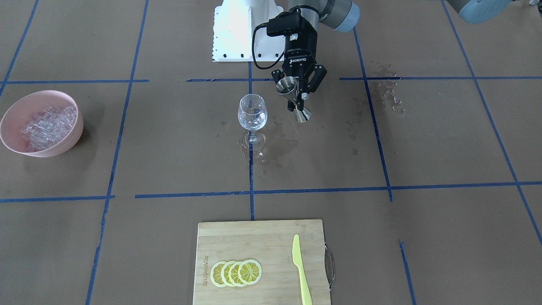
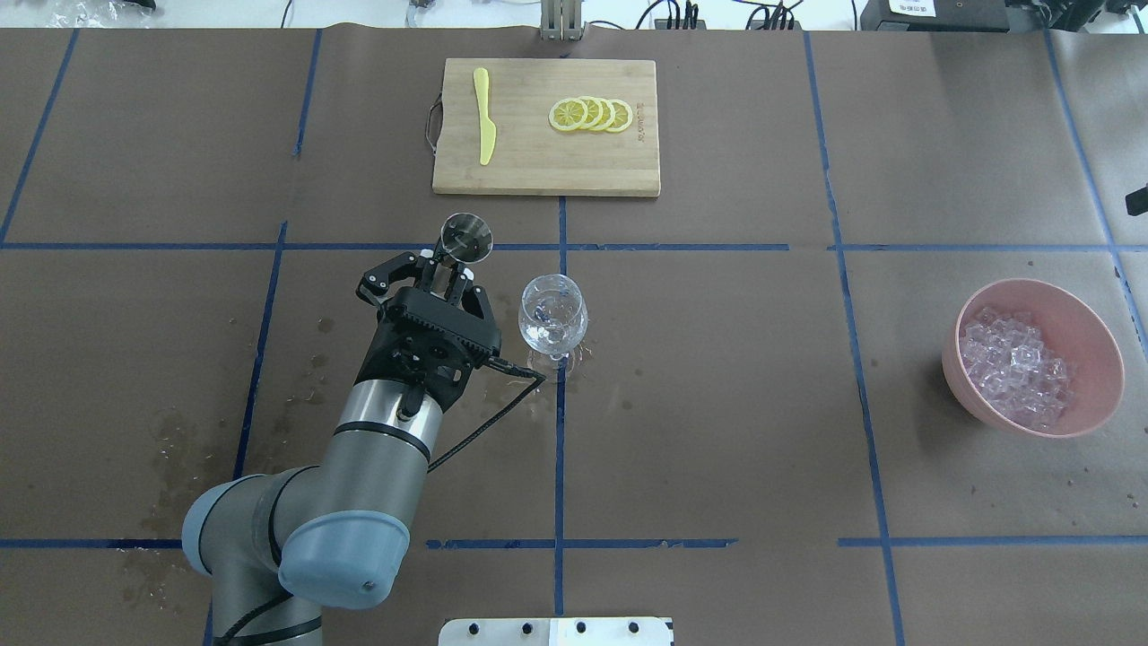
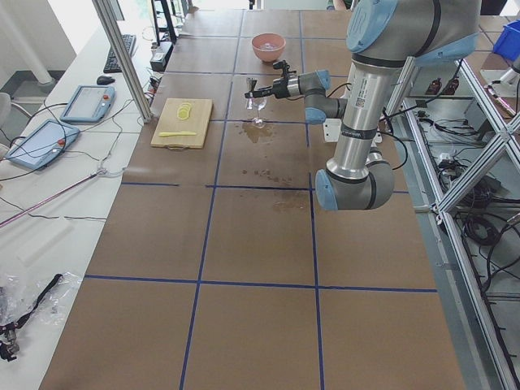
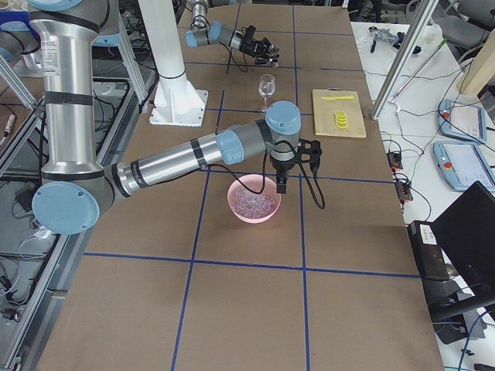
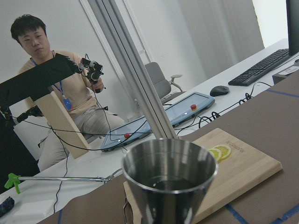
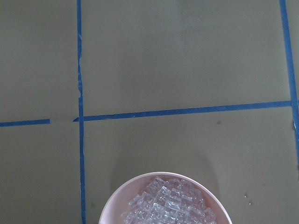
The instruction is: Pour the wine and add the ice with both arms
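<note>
Left fingers (image 1: 301,96) clenched on the waist of a double-cone polished steel jigger (image 1: 292,91), upper centre of front view, just right of the clear stemmed wine glass (image 1: 252,112), not touching it. Waist grip prob. chosen so both cones are free and a wrist roll alone tips it. Jigger only a bit tilted, mouth mostly up, so contents shouldn't spill before the roll.

Left-wrist view looks into the cup: dark low surface inside, maybe a little wine, can't be sure. Whether the glass holds any is too clear to tell. Wet patches (image 1: 275,148) on the brown paper-covered table (image 1: 169,148) round the glass foot.

Left arm (image 2: 395,422) comes in lower left of overhead view.

Right fingers (image 4: 283,184) hang above the round pink bowl (image 1: 51,150), shown only in the right-side view; wide open. Ice (image 1: 48,123) heaped in that bowl, far left of front view, well apart from the glass. Right arm (image 4: 178,158) parked there, I'd judge, to be ready for the ice step.

Bamboo cutting board (image 1: 262,241) w/ yellow lemon slices (image 1: 236,273), bottom centre.
</note>
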Controlling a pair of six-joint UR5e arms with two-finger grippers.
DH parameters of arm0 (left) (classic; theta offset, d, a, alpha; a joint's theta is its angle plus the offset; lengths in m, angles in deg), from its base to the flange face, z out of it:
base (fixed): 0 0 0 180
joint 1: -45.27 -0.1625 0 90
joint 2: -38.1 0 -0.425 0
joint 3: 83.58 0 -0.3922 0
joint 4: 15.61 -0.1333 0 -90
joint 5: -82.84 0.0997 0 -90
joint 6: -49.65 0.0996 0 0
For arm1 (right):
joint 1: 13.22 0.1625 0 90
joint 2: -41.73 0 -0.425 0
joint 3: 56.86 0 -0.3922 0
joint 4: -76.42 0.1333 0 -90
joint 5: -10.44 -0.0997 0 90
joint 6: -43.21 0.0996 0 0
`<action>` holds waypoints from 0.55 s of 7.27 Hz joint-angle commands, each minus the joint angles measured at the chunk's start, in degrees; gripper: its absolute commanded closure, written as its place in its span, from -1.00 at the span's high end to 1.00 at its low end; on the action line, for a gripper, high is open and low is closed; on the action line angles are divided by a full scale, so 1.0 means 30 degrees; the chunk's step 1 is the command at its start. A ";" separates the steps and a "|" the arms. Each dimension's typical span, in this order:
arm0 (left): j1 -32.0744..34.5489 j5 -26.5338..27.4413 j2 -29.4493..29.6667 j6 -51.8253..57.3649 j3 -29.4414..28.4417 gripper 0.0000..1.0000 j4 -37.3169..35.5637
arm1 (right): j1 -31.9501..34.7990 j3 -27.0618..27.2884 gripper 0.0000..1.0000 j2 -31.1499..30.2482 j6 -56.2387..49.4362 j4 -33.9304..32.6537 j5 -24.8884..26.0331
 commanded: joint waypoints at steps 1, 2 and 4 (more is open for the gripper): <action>-0.0344 0.0012 0.0166 0.1696 -0.0052 -1.00 -0.0169 | -0.1350 0.0126 1.00 -0.0276 0.3077 0.2668 0.1495; -0.0462 0.0012 0.0398 0.1785 -0.0110 -1.00 -0.0198 | -0.1499 0.0126 1.00 -0.0886 0.3266 0.3378 0.1500; -0.0492 0.0012 0.0779 0.3886 -0.0344 -1.00 -0.0227 | -0.1559 0.0126 1.00 -0.1419 0.3297 0.4029 0.1529</action>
